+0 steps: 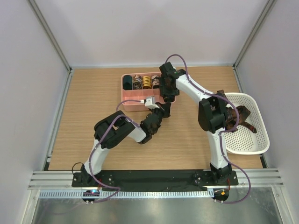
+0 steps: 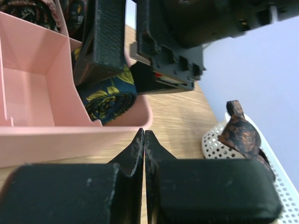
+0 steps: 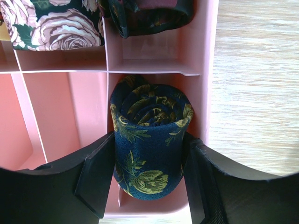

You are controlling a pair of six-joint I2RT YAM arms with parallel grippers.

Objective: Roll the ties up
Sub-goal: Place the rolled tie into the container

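Observation:
A rolled navy tie with yellow-green print point(image 3: 149, 149) stands coil-up in the near right compartment of the pink organizer box point(image 3: 208, 70). My right gripper point(image 3: 148, 181) reaches down into that compartment, its fingers pressed on both sides of the coil. In the top view the right gripper point(image 1: 167, 94) is over the box's right end. The left wrist view shows the same tie point(image 2: 110, 100) under a right finger point(image 2: 110, 37). My left gripper point(image 2: 144, 140) is shut and empty just in front of the box point(image 2: 70, 135); it also shows in the top view point(image 1: 164, 112).
The box's back row holds several rolled ties: black point(image 1: 127, 82), patterned point(image 1: 137, 82), yellow point(image 1: 146, 82). A rose-print coil point(image 3: 51, 23) sits in that row. A white perforated basket point(image 1: 247, 140) at the right holds a loose brown tie point(image 1: 240, 114), seen also from the left wrist point(image 2: 240, 133).

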